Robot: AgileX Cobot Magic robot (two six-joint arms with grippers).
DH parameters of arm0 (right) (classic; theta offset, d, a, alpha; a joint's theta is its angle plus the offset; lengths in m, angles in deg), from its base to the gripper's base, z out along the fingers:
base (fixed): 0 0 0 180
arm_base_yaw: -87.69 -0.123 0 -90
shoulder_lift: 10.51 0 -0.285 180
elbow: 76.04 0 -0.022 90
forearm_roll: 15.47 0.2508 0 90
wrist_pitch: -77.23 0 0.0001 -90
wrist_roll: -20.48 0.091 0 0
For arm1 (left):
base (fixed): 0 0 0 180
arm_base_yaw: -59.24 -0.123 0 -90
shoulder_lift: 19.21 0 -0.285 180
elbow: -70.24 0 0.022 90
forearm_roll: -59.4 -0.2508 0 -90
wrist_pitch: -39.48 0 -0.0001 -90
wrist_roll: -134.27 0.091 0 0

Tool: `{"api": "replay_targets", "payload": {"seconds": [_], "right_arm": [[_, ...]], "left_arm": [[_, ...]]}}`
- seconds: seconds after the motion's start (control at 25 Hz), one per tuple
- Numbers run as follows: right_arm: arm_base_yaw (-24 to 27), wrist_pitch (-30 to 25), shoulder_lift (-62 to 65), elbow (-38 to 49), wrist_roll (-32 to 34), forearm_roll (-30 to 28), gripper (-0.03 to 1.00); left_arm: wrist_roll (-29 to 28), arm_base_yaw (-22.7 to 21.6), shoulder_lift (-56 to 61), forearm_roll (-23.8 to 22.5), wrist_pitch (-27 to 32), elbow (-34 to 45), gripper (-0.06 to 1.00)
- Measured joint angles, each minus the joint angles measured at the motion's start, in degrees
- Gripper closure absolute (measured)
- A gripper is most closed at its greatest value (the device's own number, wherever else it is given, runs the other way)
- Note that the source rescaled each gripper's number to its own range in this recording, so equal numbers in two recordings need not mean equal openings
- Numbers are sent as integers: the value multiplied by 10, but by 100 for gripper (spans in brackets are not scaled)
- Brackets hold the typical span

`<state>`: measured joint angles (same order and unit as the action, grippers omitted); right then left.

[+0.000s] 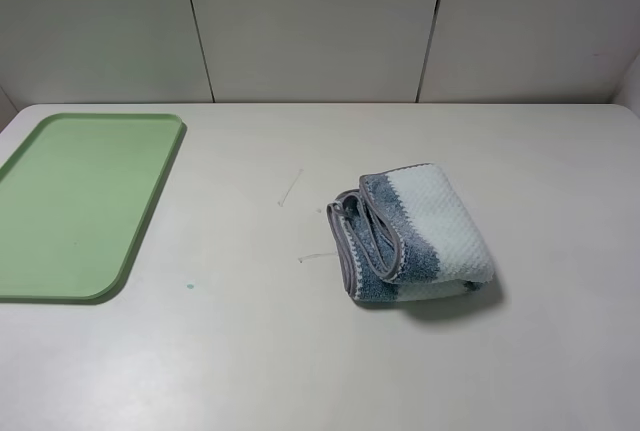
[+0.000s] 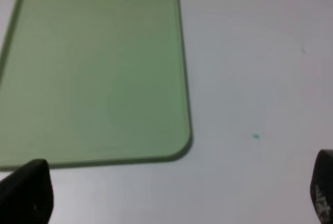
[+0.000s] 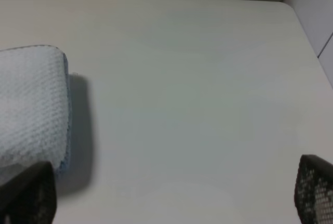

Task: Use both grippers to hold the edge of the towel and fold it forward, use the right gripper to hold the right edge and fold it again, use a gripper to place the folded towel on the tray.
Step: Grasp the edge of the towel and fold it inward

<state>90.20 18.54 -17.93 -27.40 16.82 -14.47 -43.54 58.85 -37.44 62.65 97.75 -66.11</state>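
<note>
Fingertips (image 2: pixel 27 195) of the left tool (image 2: pixel 174 193) frame the nearest part of the left wrist view. They stand wide apart with nothing between them. Ahead of this tool lies the tray (image 2: pixel 93 68), light green, bare, one rounded corner closest to it.

The right tool (image 3: pixel 171 193) is likewise spread wide and empty. The towel (image 3: pixel 31 104) lies just ahead of one of its fingertips (image 3: pixel 28 198), off to that side rather than centred between the jaws. Finger and cloth do not touch.

In the exterior high view neither arm shows. The towel (image 1: pixel 415 236) rests on the tabletop (image 1: pixel 300 351) as a compact, layered bundle, grey hems curling at the end that faces the tray (image 1: pixel 80 201), and well apart from it.

Judged stage: both folds appear complete and the towel is not yet on the tray, so the placing step is in hand.

Judged requirement for the next move: one tool, the right being the nearer, should centre over the bundle, descend with its jaws spanning all layers, and close firmly enough that no inner fold slips. A grip on the top layer alone would probably let the bundle unfold during the carry across to the tray.
</note>
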Motion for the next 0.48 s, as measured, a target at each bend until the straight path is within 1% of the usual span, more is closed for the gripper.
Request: {"api": "replay_targets", "payload": {"seconds": [0.32, 0.4, 0.48], "right_arm": [[0, 0, 0, 0, 0, 0, -3], [0, 0, 0, 0, 0, 0, -3], [0, 0, 0, 0, 0, 0, -3]], "left_arm": [[57, 0, -239, 111, -45, -72, -5], [67, 7, -294, 129, -61, -87, -6], [70, 26, -352, 138, -78, -104, -6]]}}
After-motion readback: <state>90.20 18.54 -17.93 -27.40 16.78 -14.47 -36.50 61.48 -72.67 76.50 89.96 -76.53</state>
